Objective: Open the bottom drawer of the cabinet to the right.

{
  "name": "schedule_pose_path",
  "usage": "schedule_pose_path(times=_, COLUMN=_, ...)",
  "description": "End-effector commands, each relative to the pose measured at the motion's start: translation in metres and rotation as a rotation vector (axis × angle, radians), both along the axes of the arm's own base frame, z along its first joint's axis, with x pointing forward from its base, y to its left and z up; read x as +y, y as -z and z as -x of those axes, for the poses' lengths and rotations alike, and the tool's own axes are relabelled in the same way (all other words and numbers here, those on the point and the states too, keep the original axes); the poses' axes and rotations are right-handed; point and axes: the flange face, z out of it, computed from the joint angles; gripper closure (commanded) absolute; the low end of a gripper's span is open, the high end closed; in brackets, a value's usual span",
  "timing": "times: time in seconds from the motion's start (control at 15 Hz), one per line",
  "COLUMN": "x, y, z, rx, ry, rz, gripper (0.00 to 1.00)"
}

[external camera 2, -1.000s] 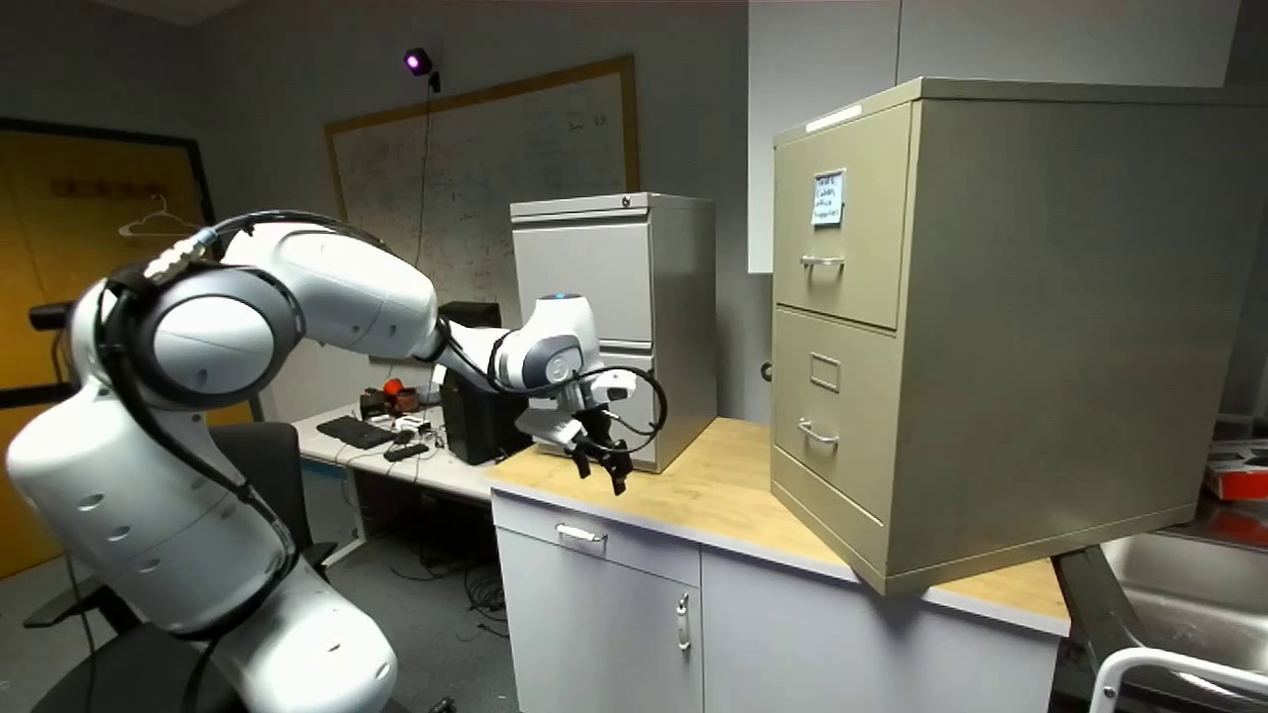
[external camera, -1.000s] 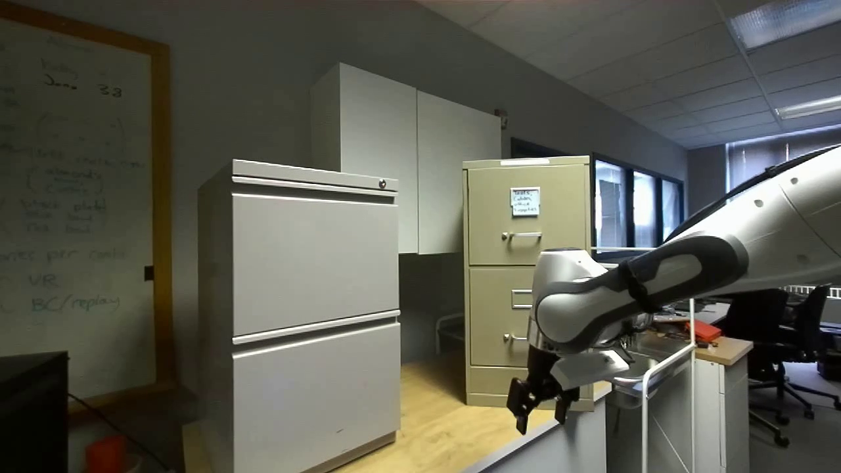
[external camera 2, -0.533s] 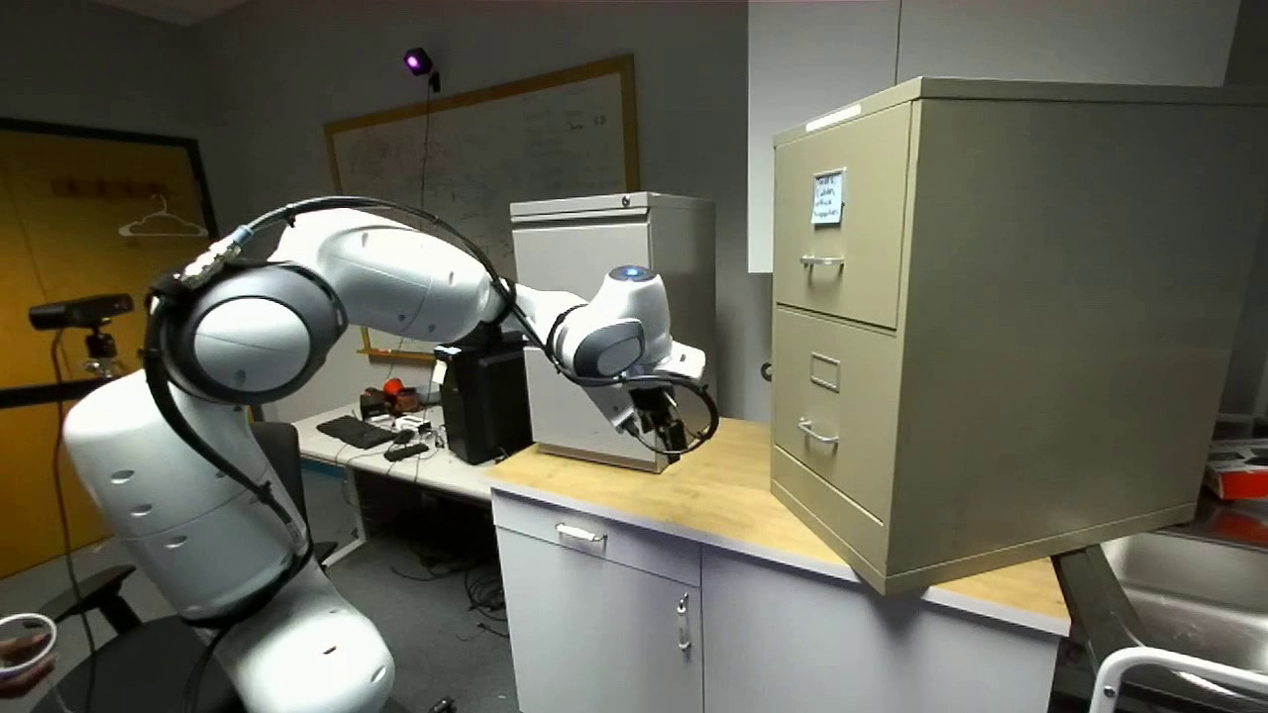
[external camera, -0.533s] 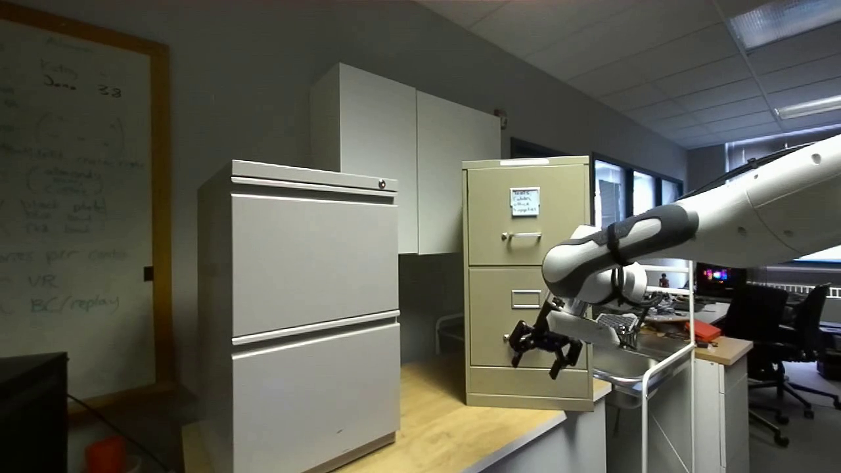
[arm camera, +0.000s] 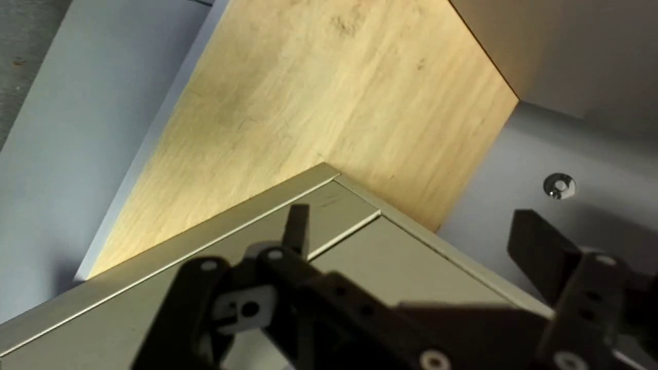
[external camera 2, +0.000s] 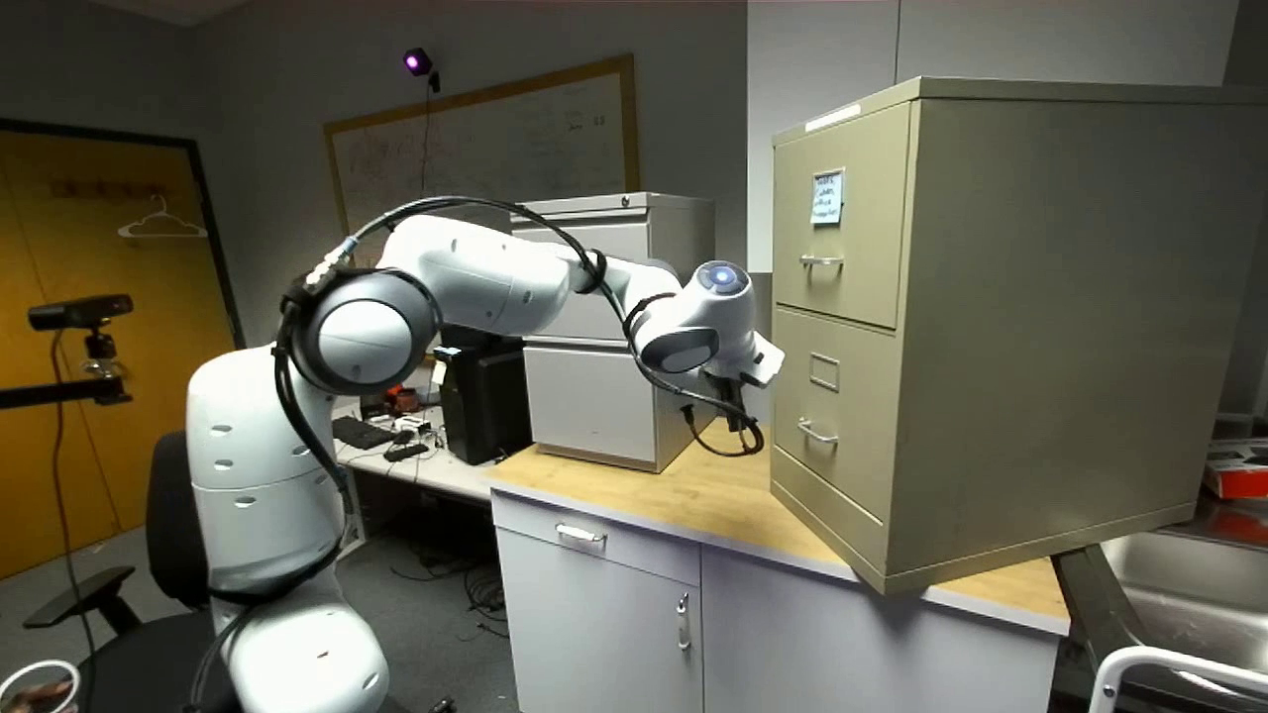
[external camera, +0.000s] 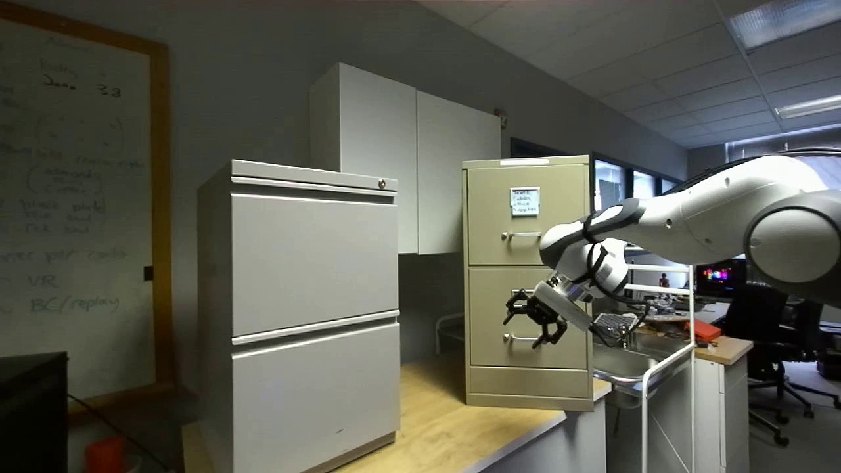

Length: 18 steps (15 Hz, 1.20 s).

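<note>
The flat, rectangular beige metal bottom drawer (external camera 2: 842, 401) sat flush in the lower front of the tall tan metal filing cabinet (external camera 2: 1030, 327), bearing a small silver pull (external camera 2: 817, 435) beneath a framed label holder (external camera 2: 824, 371). Before the cabinet's front hung the black, jointed, two-fingered gripper (arm camera: 411, 218), its fingers spread wide, with the drawer near, beyond the fingertips.

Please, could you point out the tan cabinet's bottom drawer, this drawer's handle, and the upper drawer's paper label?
Bottom drawer (external camera 2: 840, 406): in an exterior view, middle of its front.
Handle (external camera 2: 818, 433): in an exterior view, middle of its bar.
Paper label (external camera: 525, 202): in an exterior view, middle of its written face.
</note>
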Motion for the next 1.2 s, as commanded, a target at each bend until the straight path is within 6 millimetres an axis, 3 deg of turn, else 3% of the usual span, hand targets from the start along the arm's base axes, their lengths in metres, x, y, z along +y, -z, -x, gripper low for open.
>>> schedule_pose_path(times=0.0, x=-0.036, y=0.004, z=-0.027, rx=-0.050, ry=0.069, rz=-0.073, gripper=0.00)
schedule_pose_path(times=0.6, x=-0.114, y=0.071, z=-0.027, rx=-0.016, ry=0.271, rz=-0.186, gripper=0.00)
schedule_pose_path(times=0.87, x=-0.126, y=0.068, z=-0.022, rx=-0.032, ry=0.361, rz=-0.208, gripper=0.00)
schedule_pose_path(times=1.13, x=-0.129, y=0.046, z=-0.020, rx=-0.080, ry=0.397, rz=-0.210, gripper=0.00)
